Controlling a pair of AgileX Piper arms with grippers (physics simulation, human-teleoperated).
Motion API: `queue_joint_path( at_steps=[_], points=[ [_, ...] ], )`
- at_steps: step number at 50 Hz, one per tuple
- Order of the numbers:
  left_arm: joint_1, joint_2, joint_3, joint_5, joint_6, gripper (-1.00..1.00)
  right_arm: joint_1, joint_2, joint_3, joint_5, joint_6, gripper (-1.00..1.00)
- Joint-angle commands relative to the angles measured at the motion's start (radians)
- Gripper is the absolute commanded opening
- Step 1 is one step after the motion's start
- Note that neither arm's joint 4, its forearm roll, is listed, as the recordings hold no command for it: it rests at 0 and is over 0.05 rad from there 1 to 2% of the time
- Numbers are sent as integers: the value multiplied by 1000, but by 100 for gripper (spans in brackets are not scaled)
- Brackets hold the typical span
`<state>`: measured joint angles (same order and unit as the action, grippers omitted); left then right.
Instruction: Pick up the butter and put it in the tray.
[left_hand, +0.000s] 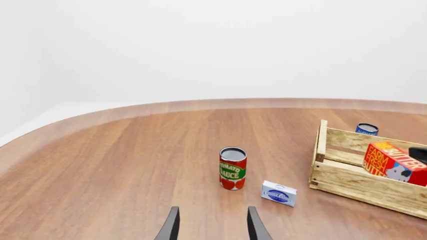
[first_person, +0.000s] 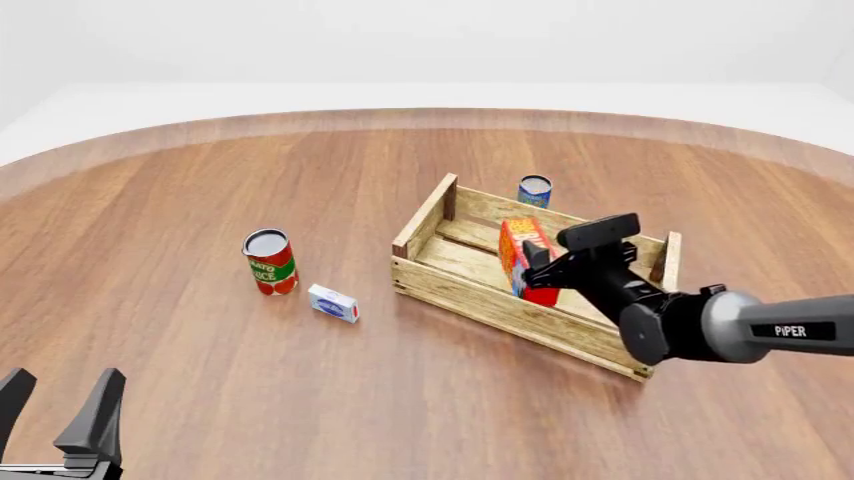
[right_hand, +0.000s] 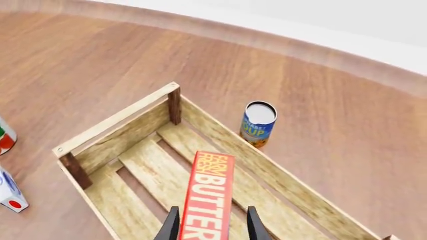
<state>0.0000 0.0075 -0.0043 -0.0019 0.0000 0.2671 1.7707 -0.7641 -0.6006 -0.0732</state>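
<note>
The butter (first_person: 521, 252) is a red carton with orange lettered faces, on edge inside the tray's walls. It also shows in the right wrist view (right_hand: 210, 192) and the left wrist view (left_hand: 389, 161). My right gripper (first_person: 541, 268) is open around it, with a finger on each side (right_hand: 212, 227). I cannot tell whether the carton touches the tray floor. The tray (first_person: 497, 308) is a light wooden slatted crate at centre right; it also shows in the wrist views (right_hand: 117, 122) (left_hand: 347, 182). My left gripper (first_person: 60, 400) is open and empty at the near left (left_hand: 213, 227).
A red tomato sauce can (first_person: 270, 262) (left_hand: 232, 168) and a small white-and-blue box (first_person: 334, 302) (left_hand: 279, 193) stand left of the tray. A blue soup can (first_person: 534, 191) (right_hand: 258, 124) stands just behind the tray's far wall.
</note>
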Motion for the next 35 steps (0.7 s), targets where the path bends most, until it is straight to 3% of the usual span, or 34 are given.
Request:
queue_joint_path(
  at_steps=[1, 14, 35],
  points=[
    [0, 0, 0, 0, 0, 100, -9, -14, 8, -9, -5, 100],
    [0, 0, 0, 0, 0, 100, 6, -32, 9, -5, -1, 100],
    [0, 0, 0, 0, 0, 100, -5, -199, 92, 20, -5, 100]
  ],
)
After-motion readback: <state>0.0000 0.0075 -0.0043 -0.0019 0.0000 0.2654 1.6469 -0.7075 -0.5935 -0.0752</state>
